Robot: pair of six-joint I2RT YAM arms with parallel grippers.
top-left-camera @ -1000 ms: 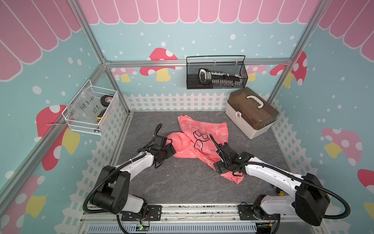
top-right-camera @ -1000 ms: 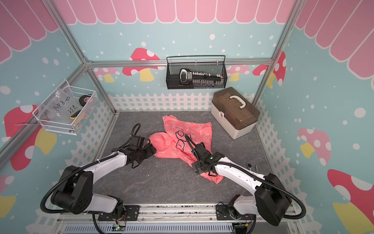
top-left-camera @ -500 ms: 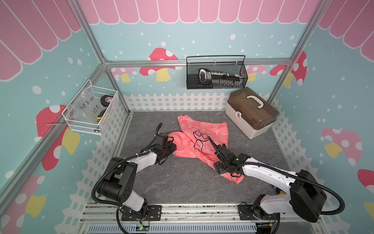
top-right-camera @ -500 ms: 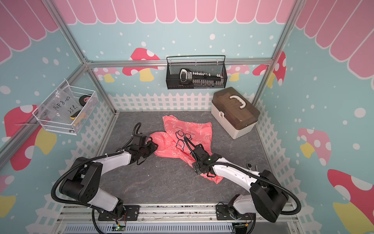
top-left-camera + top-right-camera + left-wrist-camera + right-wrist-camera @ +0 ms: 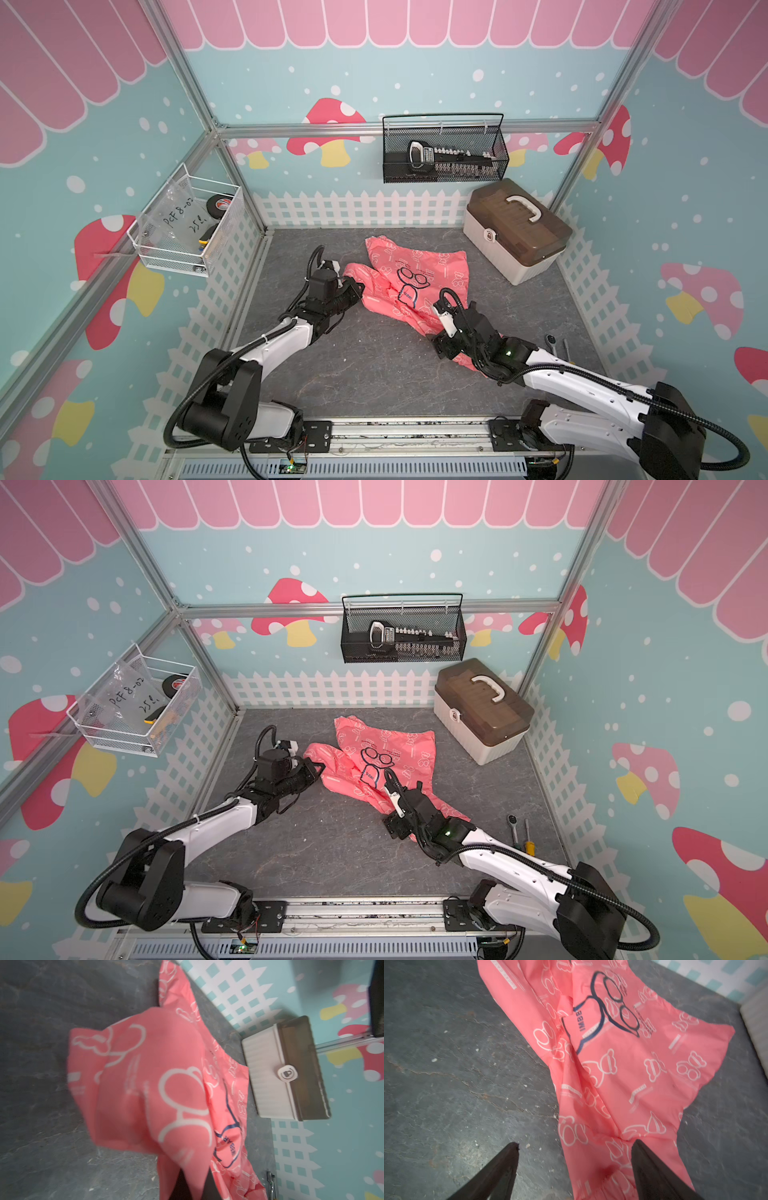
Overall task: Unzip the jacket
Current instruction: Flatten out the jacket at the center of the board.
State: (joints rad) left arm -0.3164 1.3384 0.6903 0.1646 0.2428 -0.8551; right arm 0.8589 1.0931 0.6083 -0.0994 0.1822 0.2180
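The coral-pink jacket (image 5: 419,266) (image 5: 390,746) lies crumpled on the grey floor, its navy bear logo (image 5: 608,1007) facing up. My left gripper (image 5: 358,287) (image 5: 319,767) is at the jacket's left edge. In the left wrist view it (image 5: 195,1186) is shut on a fold of the pink fabric. My right gripper (image 5: 441,350) (image 5: 392,827) hovers low over the jacket's near end. In the right wrist view it (image 5: 575,1142) is open, one finger over bare floor and one over the fabric. I cannot make out the zipper pull.
A brown-lidded toolbox (image 5: 517,232) stands at the back right. A ratchet and a screwdriver (image 5: 517,831) lie on the floor by the right fence. A black wire basket (image 5: 444,153) hangs on the back wall, a white one (image 5: 187,224) on the left wall.
My left gripper moved forward to the jacket's left edge and shut on the fabric. My right gripper stayed open over the jacket's near end and moved a little up and sideways.
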